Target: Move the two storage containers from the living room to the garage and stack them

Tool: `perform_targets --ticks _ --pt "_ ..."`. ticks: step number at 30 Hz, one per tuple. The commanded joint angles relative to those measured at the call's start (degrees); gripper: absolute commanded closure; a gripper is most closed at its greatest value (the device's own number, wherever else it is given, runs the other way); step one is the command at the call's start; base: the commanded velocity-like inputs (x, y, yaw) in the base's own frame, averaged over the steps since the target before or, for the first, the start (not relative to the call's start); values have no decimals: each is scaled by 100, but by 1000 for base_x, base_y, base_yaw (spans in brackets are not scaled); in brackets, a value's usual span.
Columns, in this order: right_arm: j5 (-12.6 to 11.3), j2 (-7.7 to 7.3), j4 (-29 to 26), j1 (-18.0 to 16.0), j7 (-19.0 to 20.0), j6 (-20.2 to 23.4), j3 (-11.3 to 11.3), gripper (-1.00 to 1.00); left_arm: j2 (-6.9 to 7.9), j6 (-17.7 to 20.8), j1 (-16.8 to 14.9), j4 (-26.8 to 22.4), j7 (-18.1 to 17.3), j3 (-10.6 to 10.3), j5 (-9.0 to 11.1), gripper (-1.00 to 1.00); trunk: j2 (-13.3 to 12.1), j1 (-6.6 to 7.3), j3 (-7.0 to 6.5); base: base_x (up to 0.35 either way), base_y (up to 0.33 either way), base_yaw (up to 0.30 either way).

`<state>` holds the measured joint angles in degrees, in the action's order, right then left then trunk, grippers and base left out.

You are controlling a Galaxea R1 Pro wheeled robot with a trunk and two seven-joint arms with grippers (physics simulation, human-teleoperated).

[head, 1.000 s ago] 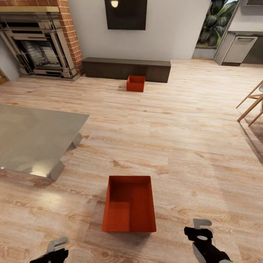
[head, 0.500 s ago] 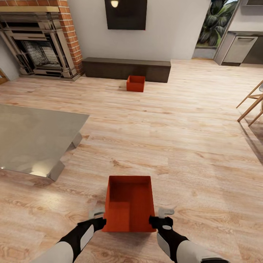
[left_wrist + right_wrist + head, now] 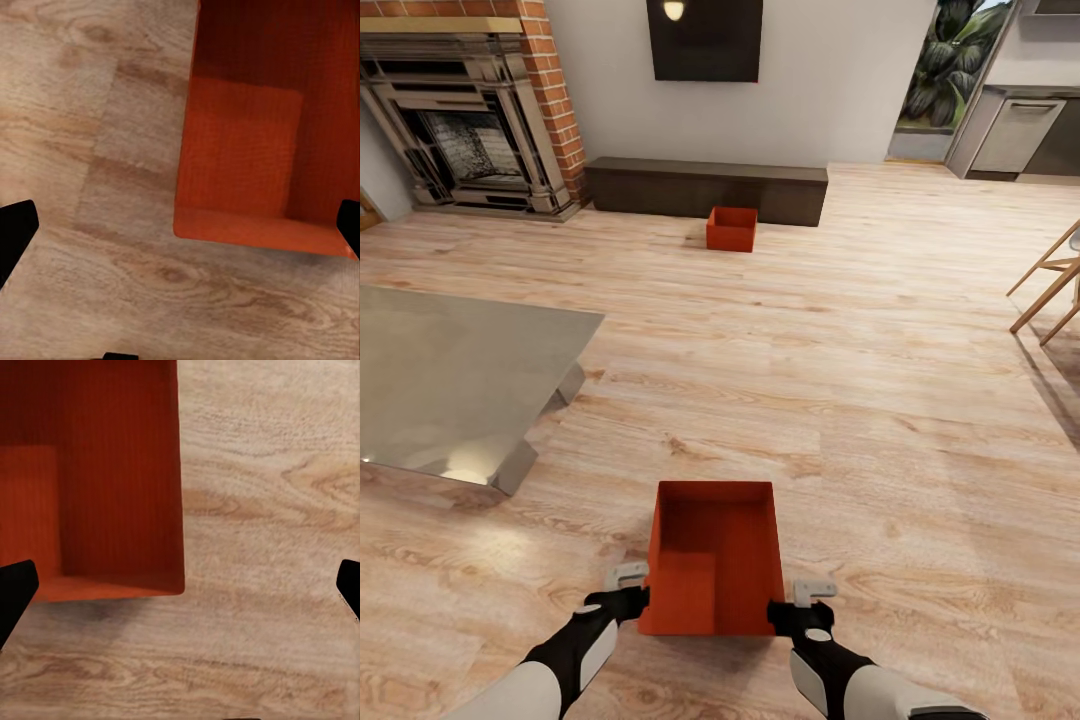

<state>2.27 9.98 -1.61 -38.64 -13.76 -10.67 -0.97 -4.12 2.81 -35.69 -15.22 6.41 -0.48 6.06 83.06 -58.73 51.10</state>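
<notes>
Both wide-spread grippers flank the near empty container (image 3: 714, 570); another container (image 3: 731, 228) sits by the bench (image 3: 705, 188).

One open orange-red container (image 3: 715, 560) sits upright on wood planks; its twin (image 3: 731, 229) stands before the bench

Orange bins: two — near bin (image 3: 714, 570) on wood floor (image 3: 880, 400), far bin (image 3: 731, 228) by bench (image 3: 705, 188).
Grippers: two — left gripper (image 3: 622, 590), right gripper (image 3: 807, 604).
Fireplace (image 3: 465, 120): one.
Wall TV (image 3: 704, 38): one.
Bench: one.
Low metal table (image 3: 450, 375): one.
Wooden chair (image 3: 1052, 280): one, partly cut off at edge.
Dishwasher-like appliance (image 3: 1017, 133): one.
</notes>
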Motion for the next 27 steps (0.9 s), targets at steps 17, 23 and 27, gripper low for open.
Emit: perform_targets --ticks 17,23,27 --pt "177 2 29 -3 -16 -355 -18 -100 -39 -85 1 -25 23 -14 18 -100 2 0 4 0 0 0" --pt "201 2 30 -3 -15 -445 -23 -100 -32 -96 1 63 20 -13 14 -100 2 0 4 0 0 0" --pt "195 2 30 -3 -15 -827 -22 -100 -25 -98 1 197 20 -18 -406 -100 2 0 4 0 0 0"
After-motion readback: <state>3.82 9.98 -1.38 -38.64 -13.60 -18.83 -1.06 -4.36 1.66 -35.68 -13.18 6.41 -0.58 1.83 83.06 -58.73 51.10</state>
